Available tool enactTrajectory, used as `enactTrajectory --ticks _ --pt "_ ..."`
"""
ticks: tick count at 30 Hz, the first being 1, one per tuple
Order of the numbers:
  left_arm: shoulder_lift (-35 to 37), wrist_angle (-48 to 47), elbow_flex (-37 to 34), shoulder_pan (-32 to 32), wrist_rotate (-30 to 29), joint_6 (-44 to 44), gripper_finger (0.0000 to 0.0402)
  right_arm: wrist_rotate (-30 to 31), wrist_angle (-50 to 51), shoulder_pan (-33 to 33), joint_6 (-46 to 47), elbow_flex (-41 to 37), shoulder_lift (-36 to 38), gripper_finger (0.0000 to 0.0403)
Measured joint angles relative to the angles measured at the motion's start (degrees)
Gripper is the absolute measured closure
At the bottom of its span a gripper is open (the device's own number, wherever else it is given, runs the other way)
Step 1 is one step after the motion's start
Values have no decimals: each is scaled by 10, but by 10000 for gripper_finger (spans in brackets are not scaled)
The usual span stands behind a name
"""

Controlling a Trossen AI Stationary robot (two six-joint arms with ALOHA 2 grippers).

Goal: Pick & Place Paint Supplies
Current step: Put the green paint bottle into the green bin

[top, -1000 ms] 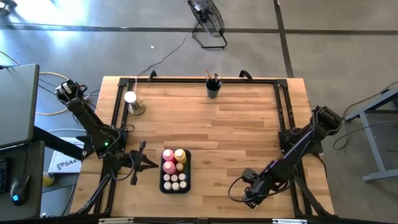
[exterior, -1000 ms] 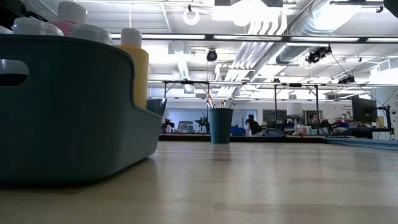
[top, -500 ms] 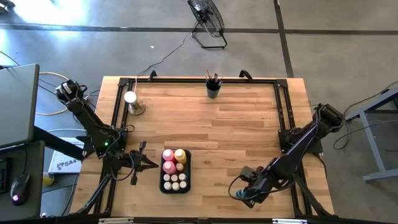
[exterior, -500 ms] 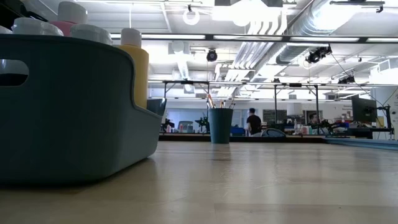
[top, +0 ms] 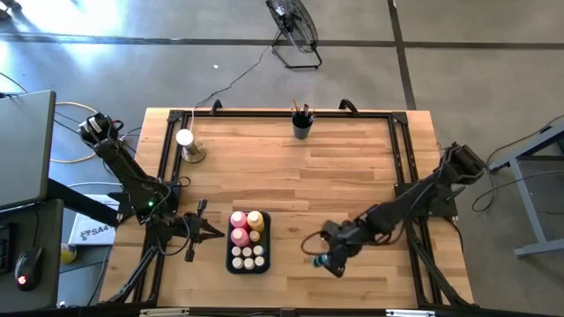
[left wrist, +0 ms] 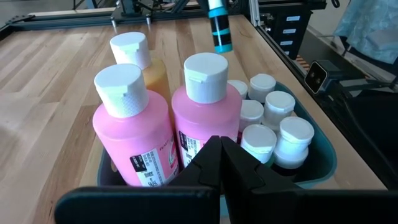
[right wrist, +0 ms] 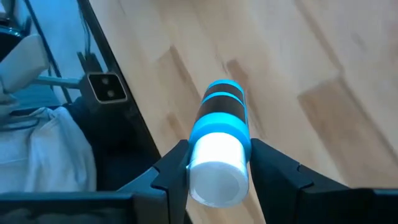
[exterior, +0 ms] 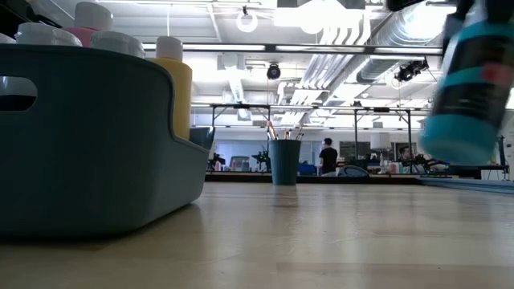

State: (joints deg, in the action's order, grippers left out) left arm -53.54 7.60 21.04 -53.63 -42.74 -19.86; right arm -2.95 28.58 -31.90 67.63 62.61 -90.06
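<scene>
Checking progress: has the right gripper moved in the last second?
Yes. In the high view the right gripper, holding a blue bottle, has moved toward the tray.

Right tool (right wrist: 217, 163) grips a blue paint bottle (right wrist: 219, 134) above wooden table (right wrist: 298, 56).

Wood-plank table (top: 352, 176) satin; bottles (left wrist: 134, 134) glossy plastic; tray (exterior: 96, 144) matt.

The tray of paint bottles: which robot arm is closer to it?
Left. The left gripper sits right beside the tray; the right gripper, holding a blue paint bottle, is farther off on its other side.
</scene>
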Motion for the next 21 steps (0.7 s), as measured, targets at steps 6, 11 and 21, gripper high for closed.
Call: enactTrajectory --ticks 6,11,21 --pt "0 0 0 0 0 0 402 -19 -23 45 -76 0 0 262" --pt "0 0 0 0 0 0 402 -32 -46 69 -118 0 -2 262" --pt "0 -1 0 0 0 0 402 -34 -64 91 -168 0 -3 264"
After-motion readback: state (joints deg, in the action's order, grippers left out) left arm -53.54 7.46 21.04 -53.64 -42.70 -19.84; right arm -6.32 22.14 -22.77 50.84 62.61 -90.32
